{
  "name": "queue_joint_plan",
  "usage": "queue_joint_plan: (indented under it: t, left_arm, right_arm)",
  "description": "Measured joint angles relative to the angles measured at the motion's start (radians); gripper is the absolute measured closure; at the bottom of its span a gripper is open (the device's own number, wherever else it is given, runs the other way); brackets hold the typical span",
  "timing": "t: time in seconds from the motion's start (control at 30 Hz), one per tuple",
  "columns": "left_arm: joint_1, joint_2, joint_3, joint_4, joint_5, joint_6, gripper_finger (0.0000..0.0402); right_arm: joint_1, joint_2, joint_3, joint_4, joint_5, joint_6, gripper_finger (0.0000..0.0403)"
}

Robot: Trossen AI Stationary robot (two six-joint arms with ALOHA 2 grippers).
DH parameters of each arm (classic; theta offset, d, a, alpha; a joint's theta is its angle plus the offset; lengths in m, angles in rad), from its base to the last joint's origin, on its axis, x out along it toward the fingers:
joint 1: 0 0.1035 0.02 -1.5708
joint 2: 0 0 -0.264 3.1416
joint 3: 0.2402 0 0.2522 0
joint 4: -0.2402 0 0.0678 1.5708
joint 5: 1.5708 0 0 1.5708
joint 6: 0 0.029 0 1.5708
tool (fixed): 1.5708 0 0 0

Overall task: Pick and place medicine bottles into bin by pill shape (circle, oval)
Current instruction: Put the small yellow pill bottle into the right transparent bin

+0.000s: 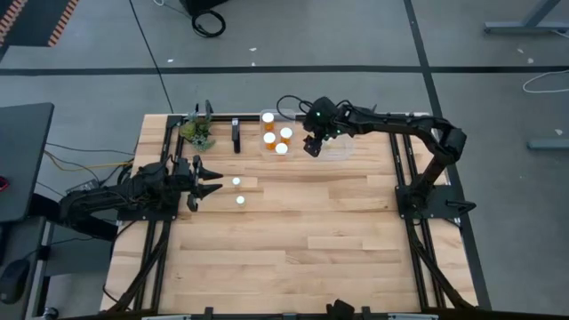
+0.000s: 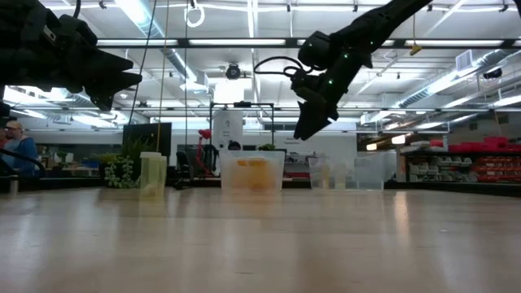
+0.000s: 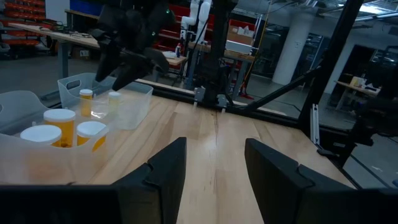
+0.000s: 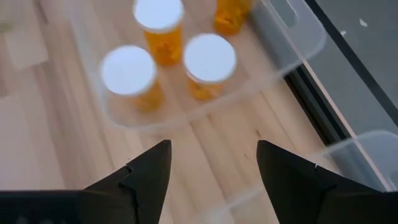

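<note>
Clear plastic bin (image 1: 271, 116) holds four bottles (image 1: 282, 148). Right gripper (image 1: 311, 145) hovers beside it, fingers apart, empty. Risk: descending fingers clip bin wall, topple bottles.

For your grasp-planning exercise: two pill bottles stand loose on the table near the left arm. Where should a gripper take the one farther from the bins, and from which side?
Probably from straight above. That pill bottle stands upright, white cap up, clear of its neighbour. Close the fingers across the cap or the body just beneath: it is round, so any jaw angle suits. The left gripper, open, is nearest.
</note>
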State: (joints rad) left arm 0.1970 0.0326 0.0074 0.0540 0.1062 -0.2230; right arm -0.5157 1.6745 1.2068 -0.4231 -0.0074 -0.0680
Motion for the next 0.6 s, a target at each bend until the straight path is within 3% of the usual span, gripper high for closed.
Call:
queue_joint_plan:
  t: [0.6]
  left_arm:
    - [0.0,0.0,0.0,0.0,0.0,0.0,0.023]
  right_arm:
    - [0.101,0.0,0.012,0.046,0.0,0.036,0.0159]
